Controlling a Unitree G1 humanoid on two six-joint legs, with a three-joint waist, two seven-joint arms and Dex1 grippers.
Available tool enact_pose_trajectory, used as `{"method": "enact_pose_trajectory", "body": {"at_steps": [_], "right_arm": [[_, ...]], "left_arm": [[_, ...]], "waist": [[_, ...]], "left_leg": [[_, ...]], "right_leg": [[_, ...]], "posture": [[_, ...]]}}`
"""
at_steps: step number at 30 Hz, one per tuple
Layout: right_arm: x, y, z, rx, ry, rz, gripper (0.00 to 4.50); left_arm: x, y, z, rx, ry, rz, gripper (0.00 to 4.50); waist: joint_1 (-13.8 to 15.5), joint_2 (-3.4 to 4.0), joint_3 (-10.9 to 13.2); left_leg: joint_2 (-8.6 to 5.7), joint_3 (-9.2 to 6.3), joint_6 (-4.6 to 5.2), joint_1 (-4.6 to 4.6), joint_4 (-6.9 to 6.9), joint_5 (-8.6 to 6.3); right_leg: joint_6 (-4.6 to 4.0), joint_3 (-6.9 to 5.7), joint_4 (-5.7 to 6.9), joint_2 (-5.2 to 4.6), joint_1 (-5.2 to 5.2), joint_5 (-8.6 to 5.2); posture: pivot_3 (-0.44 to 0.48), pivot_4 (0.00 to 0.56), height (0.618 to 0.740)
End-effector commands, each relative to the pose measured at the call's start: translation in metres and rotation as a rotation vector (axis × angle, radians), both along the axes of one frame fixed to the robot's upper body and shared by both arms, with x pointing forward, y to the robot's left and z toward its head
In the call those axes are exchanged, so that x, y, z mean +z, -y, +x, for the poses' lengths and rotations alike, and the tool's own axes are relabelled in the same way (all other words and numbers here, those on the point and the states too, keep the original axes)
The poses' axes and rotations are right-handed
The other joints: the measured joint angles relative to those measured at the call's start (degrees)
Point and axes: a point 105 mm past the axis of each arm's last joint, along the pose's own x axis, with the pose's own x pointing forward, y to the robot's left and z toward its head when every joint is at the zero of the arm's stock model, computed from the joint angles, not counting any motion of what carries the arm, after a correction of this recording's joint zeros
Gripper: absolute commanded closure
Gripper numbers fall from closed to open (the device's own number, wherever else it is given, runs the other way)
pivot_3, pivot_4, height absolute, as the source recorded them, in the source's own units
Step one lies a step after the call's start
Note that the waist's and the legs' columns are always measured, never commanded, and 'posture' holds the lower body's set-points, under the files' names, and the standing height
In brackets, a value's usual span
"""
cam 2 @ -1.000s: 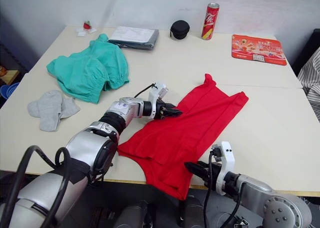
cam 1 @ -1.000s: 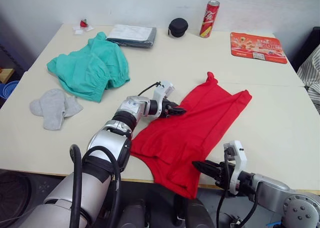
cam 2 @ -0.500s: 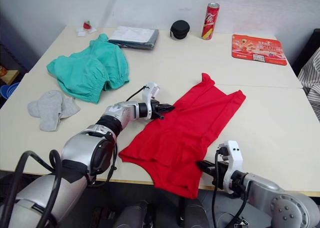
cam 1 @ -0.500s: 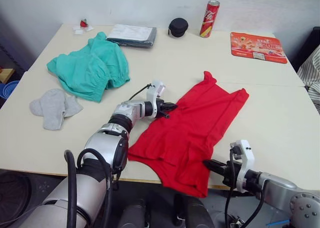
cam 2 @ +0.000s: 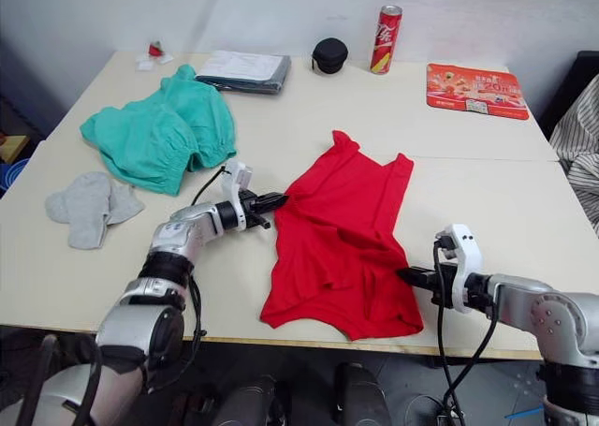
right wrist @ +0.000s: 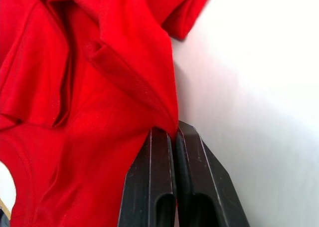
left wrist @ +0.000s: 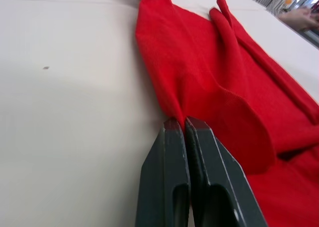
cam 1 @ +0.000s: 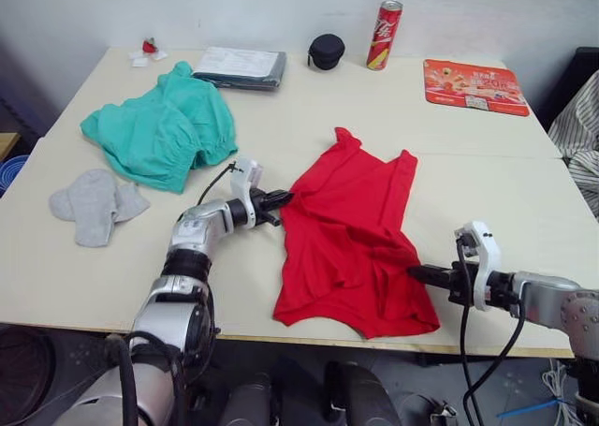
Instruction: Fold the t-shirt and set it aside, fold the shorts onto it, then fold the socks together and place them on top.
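Both arms reach low over the table [cam 1: 487, 173], forearms nearly flat. The left gripper [cam 1: 279, 199] points toward the robot's right, fingers pressed together and pinching the t-shirt [cam 1: 351, 229] at its left edge. The right gripper [cam 1: 418, 273] points left, also clenched, w/ a fold of the shirt's right edge caught between the tips (wrist view confirms). The t-shirt lies crumpled mid-table, collar near the front edge. The shorts [cam 1: 159, 131] sit far left; the socks [cam 1: 95, 201] lie just in front of them.
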Motion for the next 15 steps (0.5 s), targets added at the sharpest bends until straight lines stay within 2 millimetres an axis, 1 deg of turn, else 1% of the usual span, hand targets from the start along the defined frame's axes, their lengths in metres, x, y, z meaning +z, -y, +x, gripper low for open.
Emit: {"method": "enact_pose_trajectory", "body": {"at_steps": [1, 3, 4, 6, 8, 9, 11, 13, 15], "right_arm": [[0.000, 0.004, 0.004, 0.006, 0.018, -0.031, 4.50], [0.003, 0.006, 0.006, 0.008, 0.045, -0.043, 4.03], [0.007, 0.007, 0.003, 0.026, 0.061, -0.040, 3.79], [0.020, 0.010, -0.004, 0.079, 0.141, -0.058, 3.17], [0.031, 0.017, -0.013, 0.144, 0.232, -0.136, 2.49], [0.034, 0.024, -0.017, 0.178, 0.275, -0.201, 2.11], [0.042, 0.037, -0.025, 0.261, 0.386, -0.349, 1.41], [0.045, 0.053, -0.035, 0.399, 0.516, -0.544, 0.72], [0.042, 0.069, -0.042, 0.513, 0.619, -0.703, 0.10]], "left_arm": [[0.004, -0.013, -0.004, 0.030, 0.056, 0.056, 4.48], [0.005, -0.016, -0.008, 0.023, 0.071, 0.059, 4.50], [0.006, -0.022, -0.007, 0.049, 0.082, 0.067, 4.27], [0.005, -0.034, -0.009, 0.043, 0.109, 0.125, 3.80], [0.005, -0.045, -0.015, -0.013, 0.159, 0.214, 3.18], [0.007, -0.050, -0.019, -0.053, 0.184, 0.249, 2.83], [0.017, -0.062, -0.029, -0.139, 0.307, 0.326, 2.18], [0.020, -0.076, -0.046, -0.284, 0.429, 0.477, 1.54], [0.017, -0.081, -0.066, -0.454, 0.525, 0.586, 0.97]], "waist": [[0.0, 0.00, 0.0], [0.0, 0.00, 0.0], [0.0, 0.00, 0.0], [0.2, 0.00, 0.0], [0.4, 0.00, 0.0], [0.4, 0.00, 0.0], [0.4, 0.00, 0.0], [0.6, 0.00, 0.0], [0.8, -0.02, 0.0]], "left_leg": [[0.00, 0.00, 0.00, 0.02, 0.00, 0.00], [0.00, 0.00, -0.01, 0.05, 0.00, 0.00], [0.00, 0.01, -0.01, 0.05, 0.00, 0.00], [0.00, 0.00, -0.01, 0.03, 0.00, 0.00], [0.00, -0.02, -0.03, 0.00, -0.01, -0.01], [0.00, -0.03, -0.04, -0.01, -0.07, -0.02], [0.01, -0.02, -0.08, -0.01, -0.10, -0.04], [0.00, 0.01, -0.09, -0.02, -0.09, -0.05], [0.00, 0.03, -0.12, 0.01, -0.09, -0.06]], "right_leg": [[0.00, 0.02, 0.01, -0.01, 0.02, 0.00], [0.00, 0.02, 0.00, -0.02, 0.03, 0.00], [0.00, 0.03, 0.01, -0.02, 0.03, 0.00], [0.00, 0.02, -0.02, -0.05, 0.02, 0.00], [0.00, -0.01, -0.03, -0.04, 0.01, 0.00], [0.00, -0.03, -0.08, -0.02, -0.01, 0.00], [0.00, -0.04, -0.15, 0.03, 0.01, 0.00], [0.00, -0.06, -0.20, 0.03, 0.01, 0.00], [0.00, -0.05, -0.26, 0.05, 0.03, 0.00]], "posture": [[0.000, 0.150, 0.740], [0.000, 0.150, 0.740], [0.000, 0.150, 0.740], [0.000, 0.150, 0.740], [0.000, 0.150, 0.740], [0.000, 0.150, 0.740], [0.000, 0.150, 0.740], [0.000, 0.150, 0.740], [0.000, 0.150, 0.740]]}}
